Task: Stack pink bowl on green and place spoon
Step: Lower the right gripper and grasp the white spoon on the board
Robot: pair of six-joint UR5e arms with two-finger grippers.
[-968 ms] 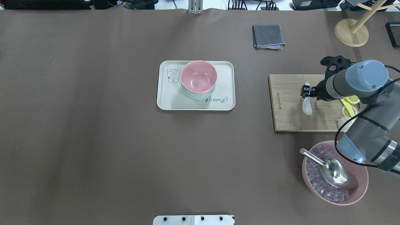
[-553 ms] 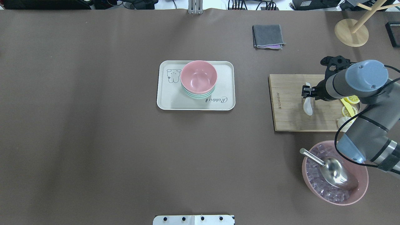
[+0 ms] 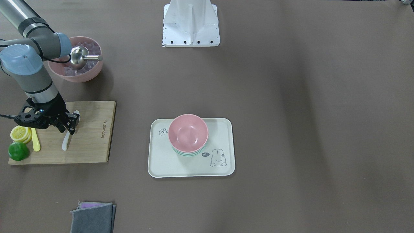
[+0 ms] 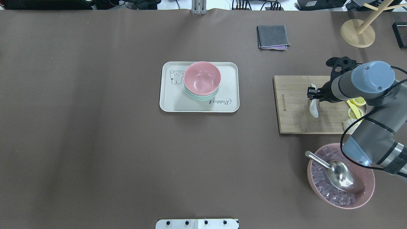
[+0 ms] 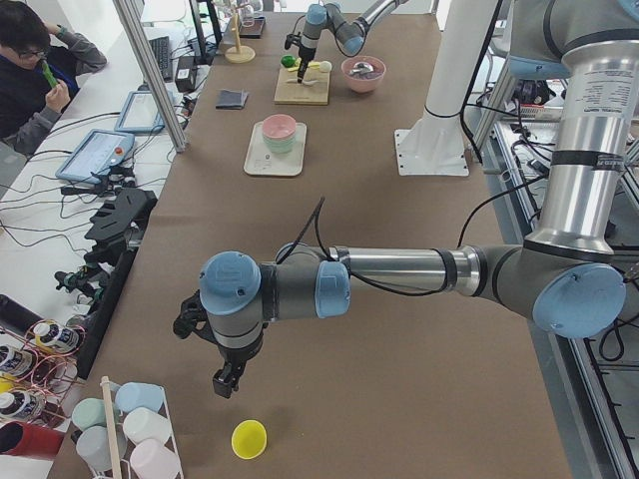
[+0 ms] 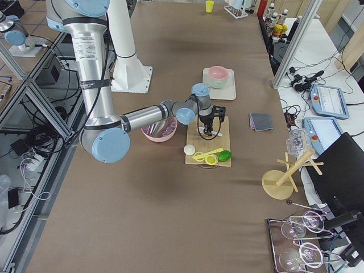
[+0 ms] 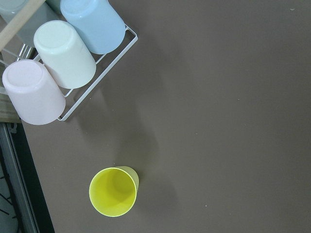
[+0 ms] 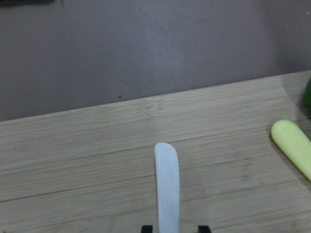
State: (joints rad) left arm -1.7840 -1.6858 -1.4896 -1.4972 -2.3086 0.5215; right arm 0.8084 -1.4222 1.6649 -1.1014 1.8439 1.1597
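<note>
Far off to the left, the left gripper [image 5: 228, 379] points down above bare table, near 1 yellow cup [image 7: 113, 191] and a wire rack of upturned cups [image 7: 65, 59]. It shows only in the side view, so whether its jaws are parted or closed cannot be told.

At the table's middle sits the tray [image 4: 171, 101]. On it the pink bowl [image 4: 202, 78] is nested upright in the green bowl [image 4: 198, 98], of which only the rim edges show beneath.

Further right, a folded grey cloth [image 4: 272, 36] lies near the far edge, well apart from the cutting board [image 4: 294, 121]. The white spoon [image 4: 313, 109] is on this board, its handle pointing away from the robot. The right gripper [image 4: 312, 94] is down over it, jaws parted to either side of the handle. A strip of board shows between the handle and 1 fingertip [image 8: 203, 228], so the spoon is straddled, not clamped.

Beside the spoon lie a yellow spoon [image 8: 291, 143], lemon slices [image 4: 355, 112] and a lime [image 3: 18, 151]. Nearer the robot stands an ice bowl [image 4: 365, 194] holding a metal scoop [image 4: 341, 173].
</note>
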